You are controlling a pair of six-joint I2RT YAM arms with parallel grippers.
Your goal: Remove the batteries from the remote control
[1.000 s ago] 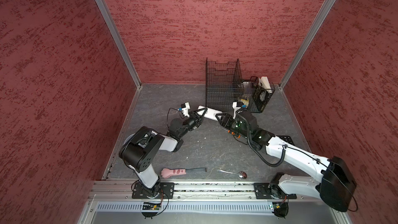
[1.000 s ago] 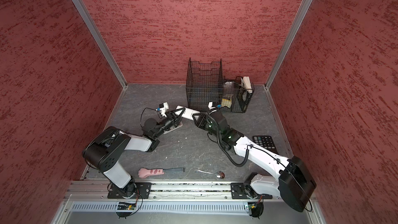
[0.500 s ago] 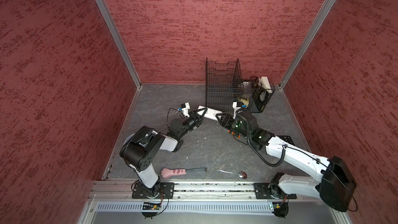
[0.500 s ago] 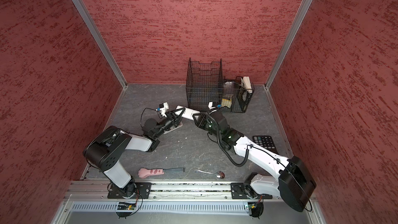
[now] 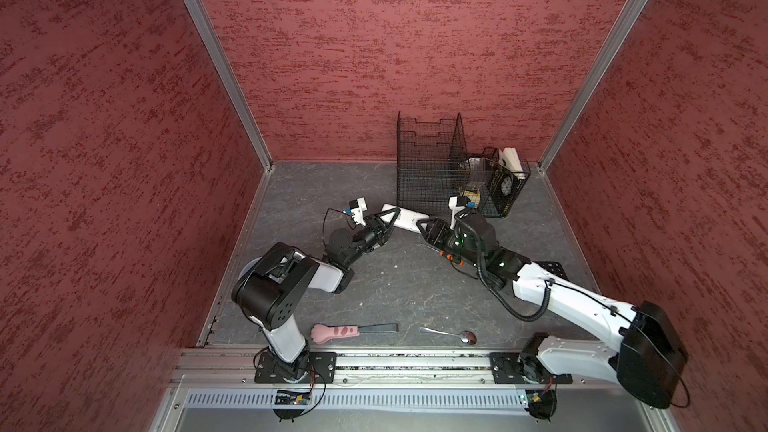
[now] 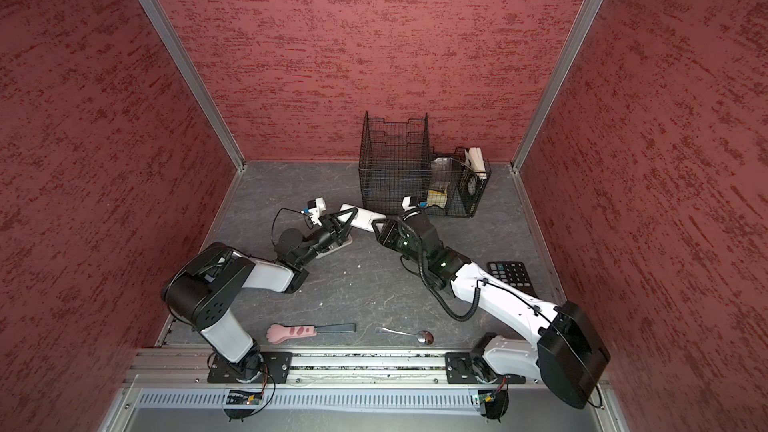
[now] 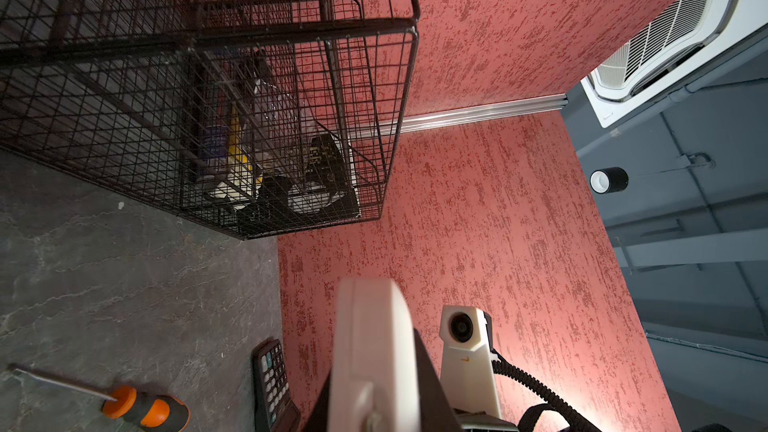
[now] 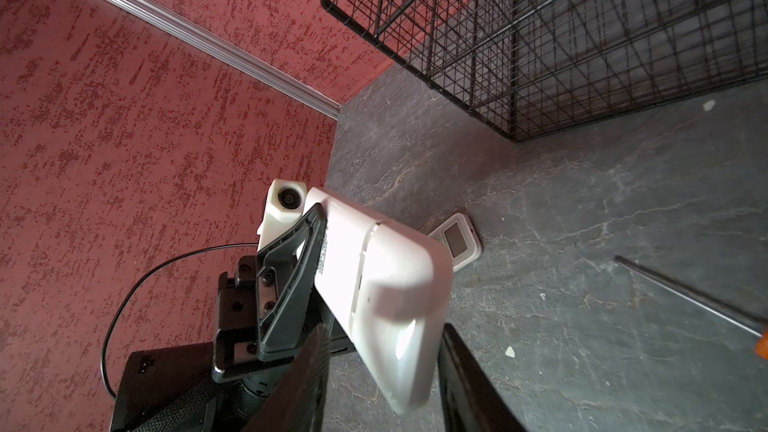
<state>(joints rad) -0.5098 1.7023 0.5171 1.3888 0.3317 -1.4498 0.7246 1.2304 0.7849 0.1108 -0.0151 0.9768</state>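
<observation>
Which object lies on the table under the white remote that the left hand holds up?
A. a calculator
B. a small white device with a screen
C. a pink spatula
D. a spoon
B: in the right wrist view a small white device with a screen lies flat on the table just beyond the raised remote, which the left hand grips.

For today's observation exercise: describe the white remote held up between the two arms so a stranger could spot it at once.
Start at the tall black wire rack by the back wall. Just in front of its base, the remote control hangs off the grey floor between the left hand and right hand. It is the only long white slab held aloft.
</observation>
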